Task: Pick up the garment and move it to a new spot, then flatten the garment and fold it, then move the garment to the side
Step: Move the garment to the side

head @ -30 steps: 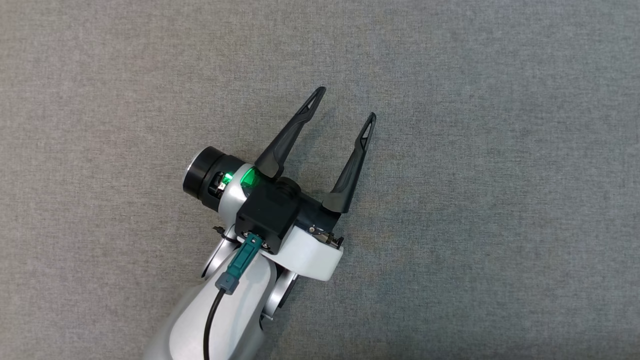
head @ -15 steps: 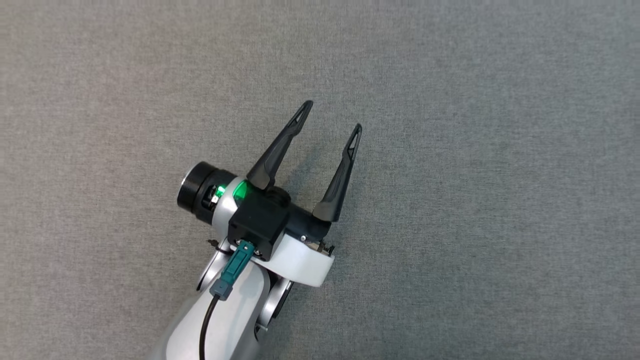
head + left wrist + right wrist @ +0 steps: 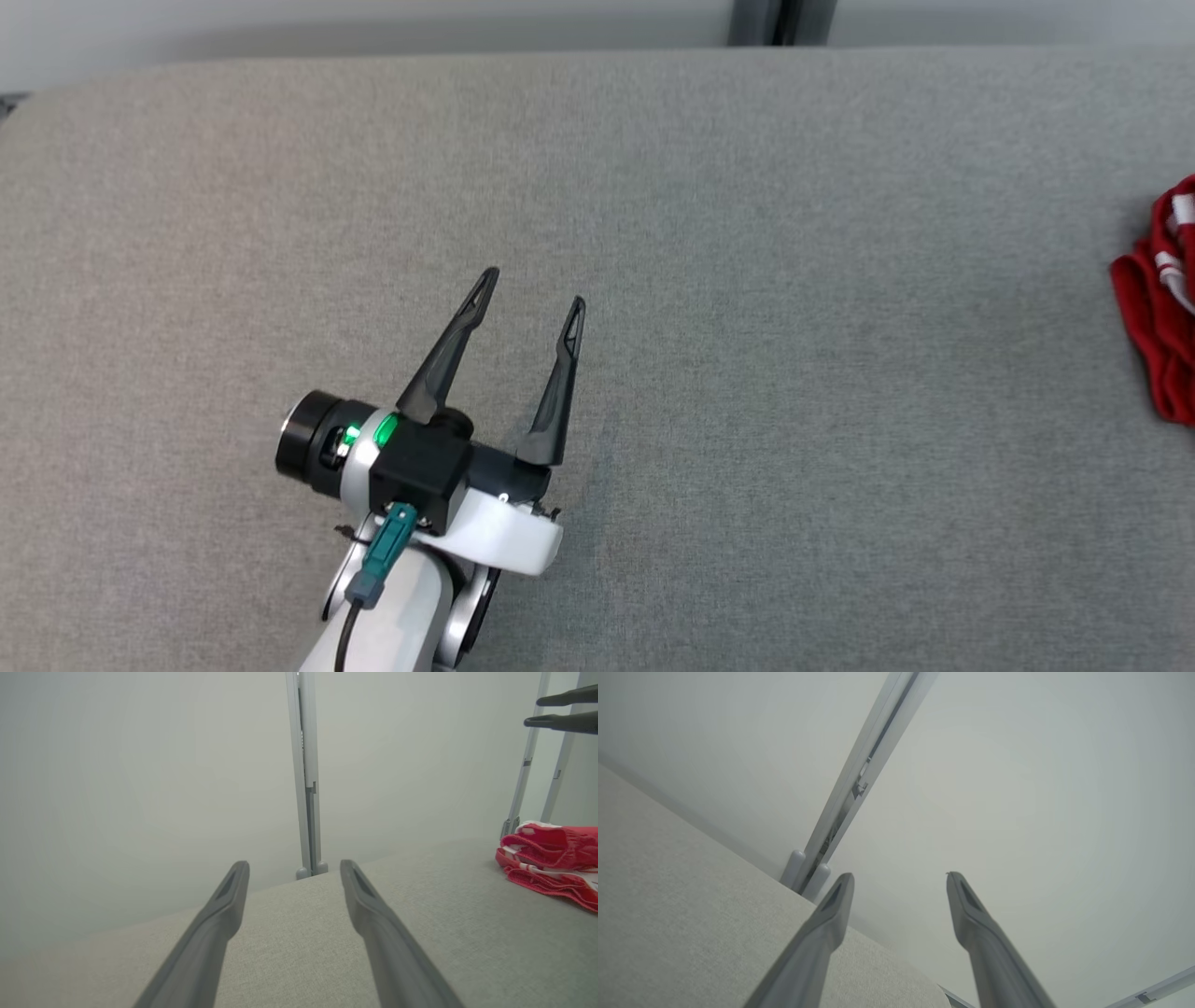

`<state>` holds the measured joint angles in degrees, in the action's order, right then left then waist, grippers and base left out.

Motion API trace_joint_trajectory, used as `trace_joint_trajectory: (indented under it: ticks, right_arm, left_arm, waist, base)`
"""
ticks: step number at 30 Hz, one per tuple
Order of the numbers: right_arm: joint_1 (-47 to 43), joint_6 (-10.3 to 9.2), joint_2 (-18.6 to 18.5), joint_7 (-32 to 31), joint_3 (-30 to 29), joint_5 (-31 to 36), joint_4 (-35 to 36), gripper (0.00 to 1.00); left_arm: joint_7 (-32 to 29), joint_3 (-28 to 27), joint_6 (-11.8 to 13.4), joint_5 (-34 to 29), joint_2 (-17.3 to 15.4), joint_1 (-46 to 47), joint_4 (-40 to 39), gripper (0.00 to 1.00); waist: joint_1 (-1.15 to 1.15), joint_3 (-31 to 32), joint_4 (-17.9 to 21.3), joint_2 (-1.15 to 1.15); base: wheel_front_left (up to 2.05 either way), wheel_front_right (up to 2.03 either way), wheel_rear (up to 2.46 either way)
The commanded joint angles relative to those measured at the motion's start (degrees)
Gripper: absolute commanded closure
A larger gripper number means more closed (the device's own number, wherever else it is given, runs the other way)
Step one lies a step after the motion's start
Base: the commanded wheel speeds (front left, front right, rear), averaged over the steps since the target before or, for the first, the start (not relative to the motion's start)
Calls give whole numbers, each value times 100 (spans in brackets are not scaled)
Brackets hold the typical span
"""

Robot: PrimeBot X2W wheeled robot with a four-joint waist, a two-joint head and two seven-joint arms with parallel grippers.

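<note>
- Grey woven fabric (image 3: 747, 233) covered the broad work surface. Its near, left and right edges ran out of the head view, and its far edge met a pale wall (image 3: 373, 19).
- That wall was plain. One upright metal rail (image 3: 306, 765) stood behind the surface's far edge. In the left wrist view, two thinner slanted metal legs (image 3: 525, 765) rose at the right, their tops cut off.
- One garment (image 3: 1162, 299), red with white stripes, lay folded at the far right of the surface, well apart from the left gripper. The picture's right edge cut it off in both the head view and the left wrist view, so its full shape could not be made out.
- One pale forearm (image 3: 392, 625) came up from the bottom edge of the head view, with its lower part out of frame.
- One left gripper (image 3: 532, 288) sat over the lower-left part of the surface. Its two dark fingers were spread wide, with nothing between them.
- One right gripper (image 3: 900, 878) pointed past the far edge toward the wall. Its two fingers were likewise parted and empty. Its fingertips also poked into the upper right of the left wrist view, above the garment.
</note>
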<state>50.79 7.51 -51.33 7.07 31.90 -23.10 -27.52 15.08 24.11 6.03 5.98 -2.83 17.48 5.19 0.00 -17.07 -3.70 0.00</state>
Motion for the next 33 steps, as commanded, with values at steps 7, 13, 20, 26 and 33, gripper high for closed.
trace_joint_trajectory:
  ticks: [7,13,20,26,33]
  right_arm:
    - [-1020,-3,1480,745,-1043,502,361,0]
    - [-1975,-3,2430,814,-1890,965,1042,0]
    - [-3072,-3,3410,814,-2401,1358,1588,0]
    - [-3592,-3,3896,815,-2500,1660,1689,0]
    - [-4043,-3,4379,815,-2771,1944,1697,0]
  left_arm:
    - [6,-423,12,85,-20,-513,-217,0]
    - [6,-673,56,43,-22,-775,-318,0]
    - [6,-880,272,27,-20,-1069,-398,0]
    - [6,-913,395,-113,-19,-1253,-229,0]
    - [7,-925,427,103,-19,-1356,111,0]
  waist:
    - [0,680,15,0]
    - [0,885,-110,0]
    - [0,1041,-215,0]
    - [0,1088,-226,0]
    - [0,1149,-251,0]
  base:
    - [0,0,0]
    - [0,0,0]
    - [0,0,0]
    - [0,0,0]
    - [0,0,0]
